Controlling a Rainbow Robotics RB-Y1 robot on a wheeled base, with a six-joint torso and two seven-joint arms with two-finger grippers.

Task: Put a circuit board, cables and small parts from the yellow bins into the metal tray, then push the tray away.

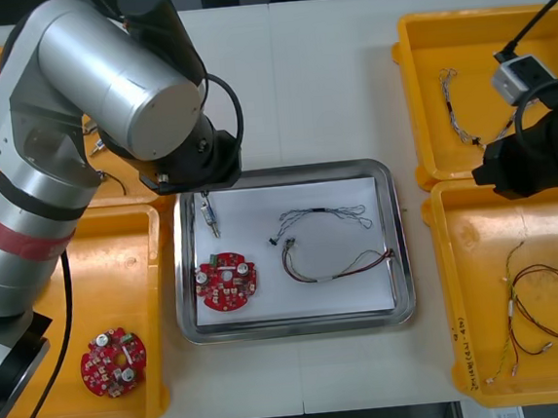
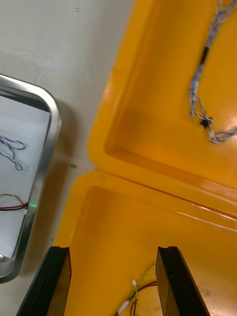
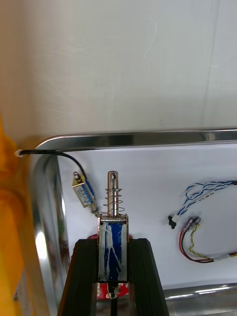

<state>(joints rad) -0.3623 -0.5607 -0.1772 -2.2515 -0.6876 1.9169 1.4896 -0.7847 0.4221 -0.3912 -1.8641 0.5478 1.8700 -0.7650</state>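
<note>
My left gripper [image 3: 113,259] is shut on a small metal part [image 3: 113,232], blue-wrapped with a spring pin, held over the far-left area of the metal tray [image 1: 401,257]. A second small metal part [image 3: 85,192] with a black lead lies on the tray's white inside by its left wall. In the tray lie a round red circuit board [image 1: 227,280], a blue and white cable [image 1: 324,217] and a red and yellow cable [image 1: 338,265]. My right gripper [image 2: 112,284] stands open and empty over the corner of the near right bin [image 1: 452,282].
The near left yellow bin [image 1: 151,308] holds another circuit board [image 1: 114,362]. The far right bin [image 1: 417,109] has a blue and white cable [image 1: 456,105]; the near right one has red and yellow cables [image 1: 532,309]. My left arm [image 1: 102,87] covers the far left bin.
</note>
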